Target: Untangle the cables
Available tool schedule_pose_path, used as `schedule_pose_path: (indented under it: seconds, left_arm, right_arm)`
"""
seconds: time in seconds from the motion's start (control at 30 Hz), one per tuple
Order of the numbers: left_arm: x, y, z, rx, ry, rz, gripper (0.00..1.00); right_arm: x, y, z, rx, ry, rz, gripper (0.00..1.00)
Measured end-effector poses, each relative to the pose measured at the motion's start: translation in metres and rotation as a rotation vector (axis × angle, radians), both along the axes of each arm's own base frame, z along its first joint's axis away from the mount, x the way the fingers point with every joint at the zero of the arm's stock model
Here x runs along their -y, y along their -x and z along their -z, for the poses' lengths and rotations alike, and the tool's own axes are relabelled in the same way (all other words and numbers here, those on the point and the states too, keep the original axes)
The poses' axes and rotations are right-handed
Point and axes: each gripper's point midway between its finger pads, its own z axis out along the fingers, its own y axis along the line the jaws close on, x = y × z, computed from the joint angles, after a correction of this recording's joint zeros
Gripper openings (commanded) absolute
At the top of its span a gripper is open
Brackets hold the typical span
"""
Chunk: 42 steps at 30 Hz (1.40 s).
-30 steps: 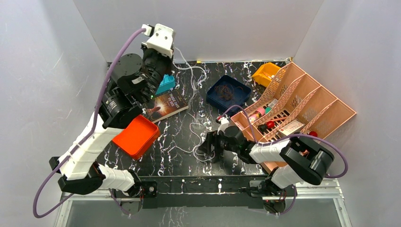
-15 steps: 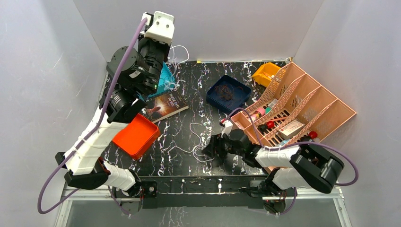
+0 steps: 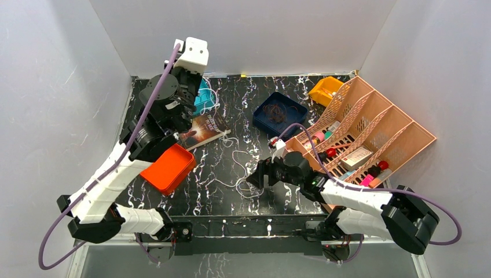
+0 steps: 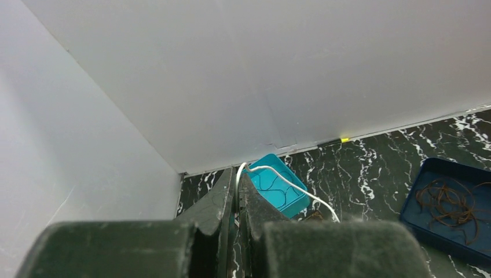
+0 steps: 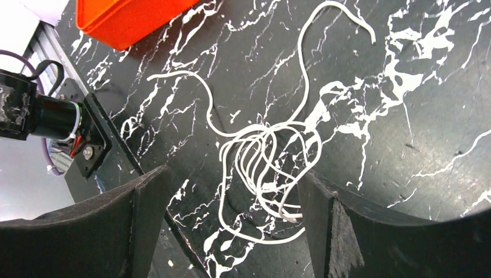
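A tangle of whitish cables (image 3: 246,184) lies on the black marbled table near its front edge, with one loose strand (image 3: 236,157) running away toward the back. My right gripper (image 3: 255,177) hovers right over this tangle (image 5: 269,155), open, its fingers either side of the loops without touching them. My left gripper (image 4: 238,176) is high at the back left, shut on one white cable (image 4: 301,194) that trails down to the right past the teal bin. In the top view the left gripper (image 3: 200,91) sits over that bin.
A teal bin (image 4: 286,200) holds thin black cables; a navy tray (image 3: 266,120) holds dark brown ones (image 4: 451,200). An orange bin (image 3: 167,169) and a book (image 3: 204,128) lie at the left. A yellow bin (image 3: 324,90) and a pink rack (image 3: 370,124) stand at the right.
My left arm has swung left and down with the white cable, whose raised loop has dropped. My right arm has risen a little and its jaws have widened slightly.
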Motion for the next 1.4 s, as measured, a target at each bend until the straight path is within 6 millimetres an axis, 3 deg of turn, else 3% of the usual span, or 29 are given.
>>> schedule_pose_path:
  seconds: [0.2, 0.4, 0.53, 0.63, 1.1, 1.4]
  left_arm:
    - [-0.033, -0.003, 0.008, -0.035, 0.03, -0.085, 0.0]
    - [-0.081, -0.036, 0.038, -0.149, 0.061, -0.219, 0.0]
    - [-0.092, -0.047, 0.063, -0.232, 0.063, -0.243, 0.0]
    - [-0.097, -0.046, 0.068, -0.251, 0.072, -0.252, 0.0]
    - [-0.124, -0.019, 0.051, -0.217, 0.093, -0.321, 0.0]
    - [-0.144, 0.006, 0.02, -0.15, 0.124, -0.368, 0.0]
  right_arm:
    - [0.002, 0.0, -0.01, 0.029, -0.001, -0.006, 0.89]
    - [0.004, 0.0, -0.01, 0.034, 0.008, -0.002, 0.9]
    - [0.006, 0.0, -0.008, 0.033, 0.019, 0.002, 0.9]
    - [0.007, -0.001, -0.008, 0.037, 0.022, 0.003, 0.9]
    - [0.007, 0.0, 0.002, 0.017, 0.048, -0.004, 0.9]
    - [0.004, 0.001, 0.006, 0.005, 0.055, -0.016, 0.91]
